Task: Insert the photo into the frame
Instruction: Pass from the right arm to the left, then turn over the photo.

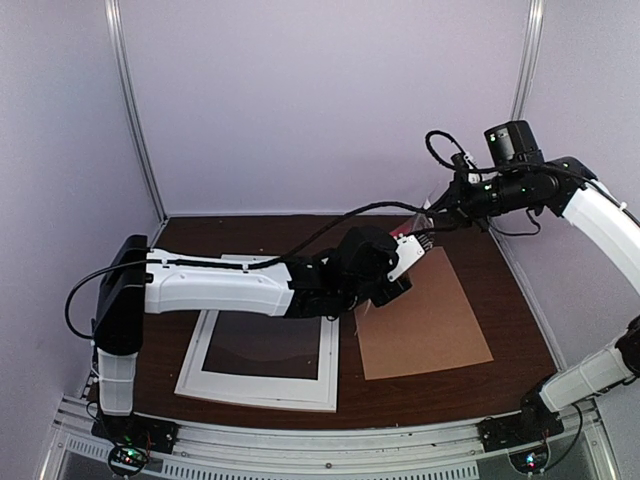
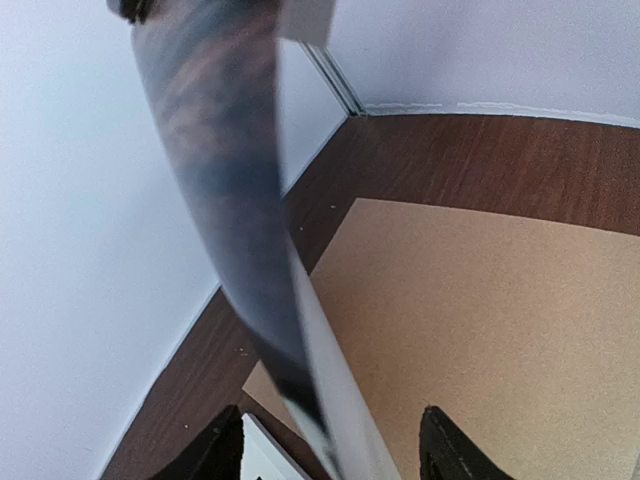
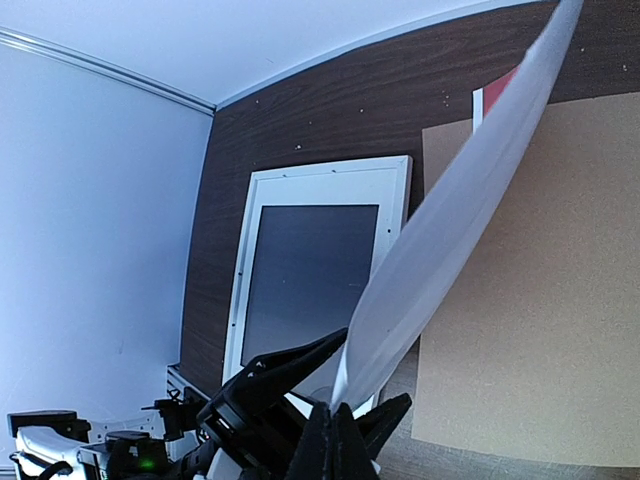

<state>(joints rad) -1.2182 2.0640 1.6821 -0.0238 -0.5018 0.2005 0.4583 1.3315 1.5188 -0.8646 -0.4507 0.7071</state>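
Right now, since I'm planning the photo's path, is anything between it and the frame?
Yes: the left arm stretches above the far edge of the frame, its open left gripper straddling the lower edge of the photo. The right gripper holds the photo up over the board. The frame's opening looks bare.

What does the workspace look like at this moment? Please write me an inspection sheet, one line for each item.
Surface: table, dark brown wood grain.
Job's things: photo held above the table, bent, not yet in the frame; the frame lies flat by the left arm.
Clutter: brown backing board, flat, to the right of the frame.
Grippers: right fingers shut on one end of the photo; left fingers apart, with the photo's edge between them.
Cables: black cable arches over the left arm.
Surroundings: pale walls with metal posts.
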